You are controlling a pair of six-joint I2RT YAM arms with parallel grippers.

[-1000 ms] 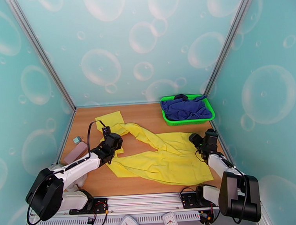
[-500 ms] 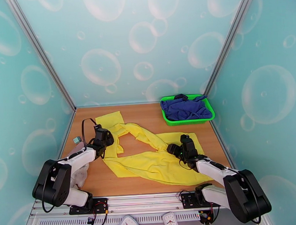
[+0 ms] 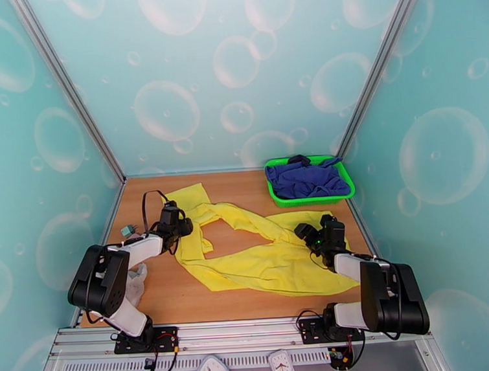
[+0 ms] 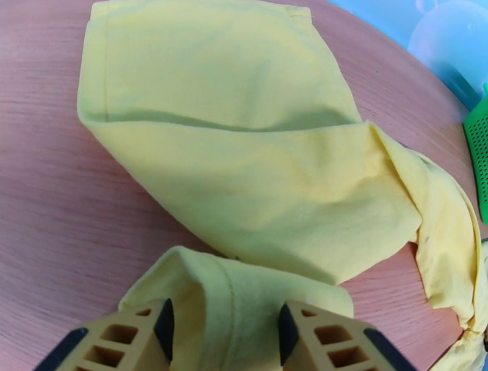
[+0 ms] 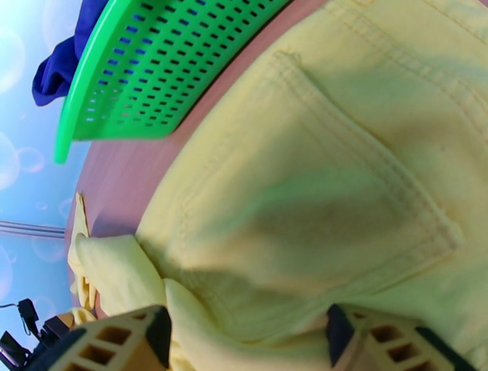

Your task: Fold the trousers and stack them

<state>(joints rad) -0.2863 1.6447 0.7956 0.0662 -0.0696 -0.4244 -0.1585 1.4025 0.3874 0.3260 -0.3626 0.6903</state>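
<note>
Nearest, the trousers (image 3: pixel 261 266) lie spread mid-table, waist at right, legs running left. The cloth looks thin, limp and light and will likely sag and slide, so the waistband and hems seem the best holds. The right gripper (image 5: pixel 247 329) stands wide open over the back pocket. Farther back, the left gripper (image 4: pixel 222 326) sits narrow about a raised leg fold; cannot tell if it is pinched.

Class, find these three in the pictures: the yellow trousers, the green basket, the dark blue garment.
trousers (image 3: pixel 267 266), top external view, middle of the spread fabric.
green basket (image 3: pixel 310 199), top external view, its near rim.
dark blue garment (image 3: pixel 306 179), top external view, the heap's centre inside the basket.
</note>
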